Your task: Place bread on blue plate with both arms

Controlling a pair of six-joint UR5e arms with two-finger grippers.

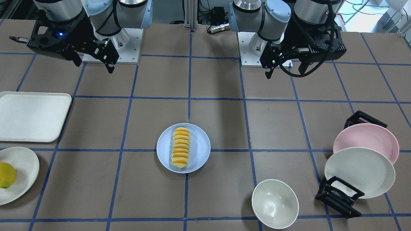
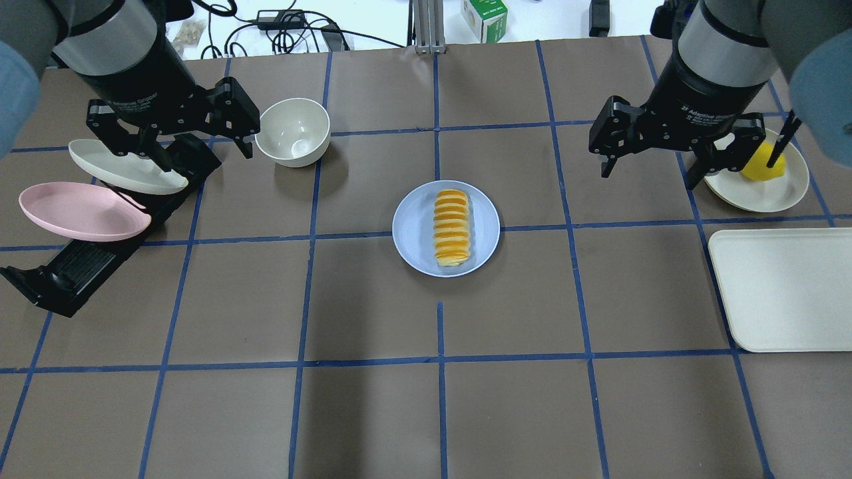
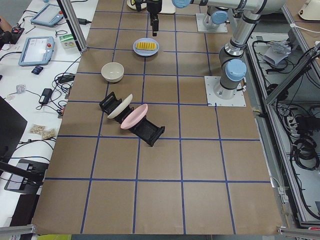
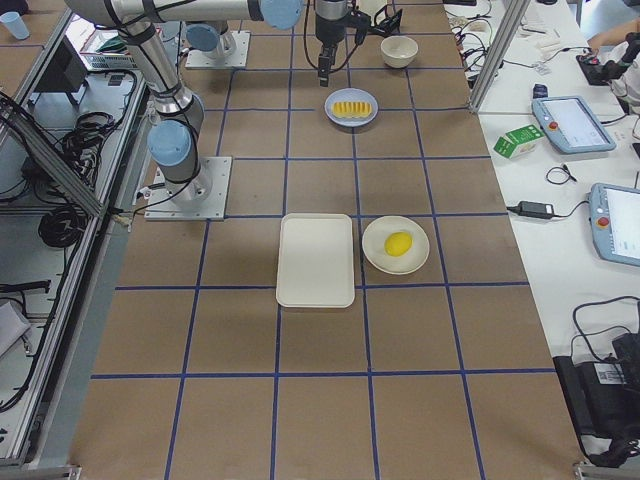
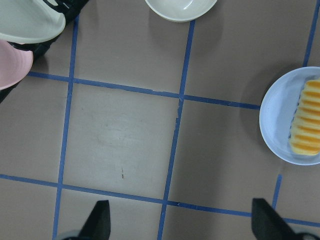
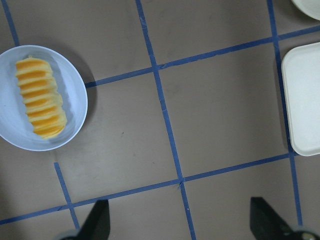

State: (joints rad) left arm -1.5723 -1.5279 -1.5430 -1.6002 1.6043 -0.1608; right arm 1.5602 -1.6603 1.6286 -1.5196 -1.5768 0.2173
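Note:
The bread (image 2: pixel 452 227), an orange-yellow ridged loaf, lies lengthwise on the blue plate (image 2: pixel 414 239) at the table's middle. It also shows in the front view (image 1: pixel 180 147) on the same plate (image 1: pixel 200 150). My left gripper (image 2: pixel 203 156) is open and empty, raised above the table well to the plate's left. My right gripper (image 2: pixel 649 178) is open and empty, raised well to the plate's right. In the left wrist view the plate (image 5: pixel 277 115) with the bread (image 5: pixel 307 117) is at the right edge. In the right wrist view the bread (image 6: pixel 40 97) is at the left.
An off-white bowl (image 2: pixel 293 130) stands near the left gripper. A black rack (image 2: pixel 73 266) holds a pink plate (image 2: pixel 80 211) and an off-white plate (image 2: pixel 123 166). A white tray (image 2: pixel 785 289) and an off-white plate (image 2: pixel 765 189) with a lemon (image 2: pixel 762 163) are at the right.

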